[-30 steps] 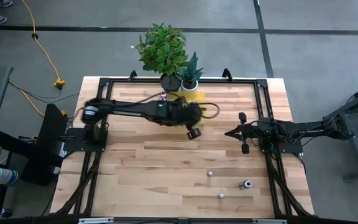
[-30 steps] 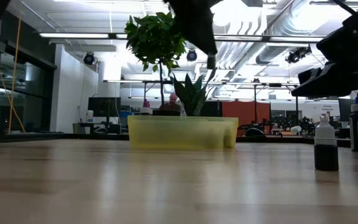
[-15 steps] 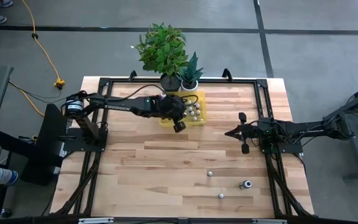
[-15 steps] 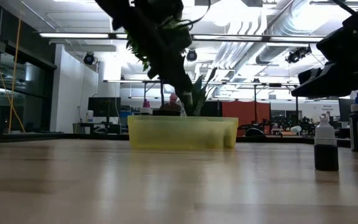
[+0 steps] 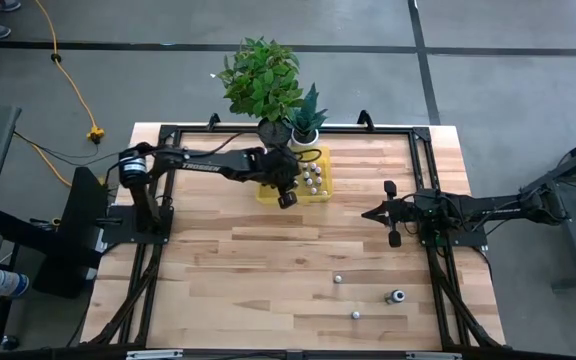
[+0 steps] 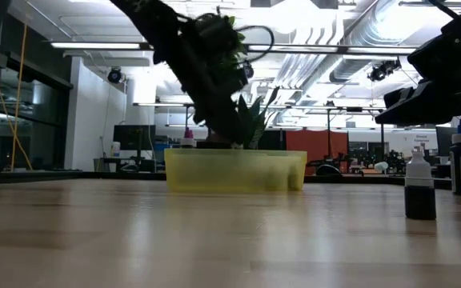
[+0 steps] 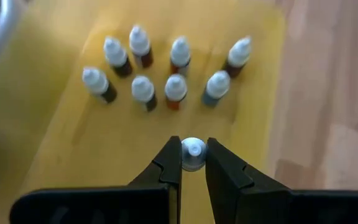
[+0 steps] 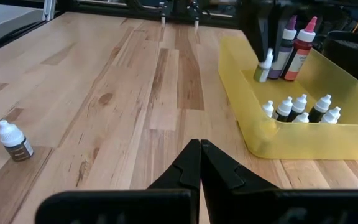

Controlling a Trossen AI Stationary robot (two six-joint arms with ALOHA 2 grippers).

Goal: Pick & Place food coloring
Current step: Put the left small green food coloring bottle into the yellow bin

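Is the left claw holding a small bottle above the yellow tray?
Yes, the left claw grips a white-capped bottle over the yellow tray.

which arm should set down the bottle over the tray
Left. Its gripper already pinches a small bottle above the yellow tray; the right gripper is shut, empty, off beside it.

Small white-capped bottle [image 7: 193, 154] hanging upright in the left claw [image 7: 193, 163] above eight bottles [image 7: 166, 68] standing in the tray [image 7: 73, 149]; three [image 5: 356, 292] sitting on the tabletop [image 5: 248, 260].
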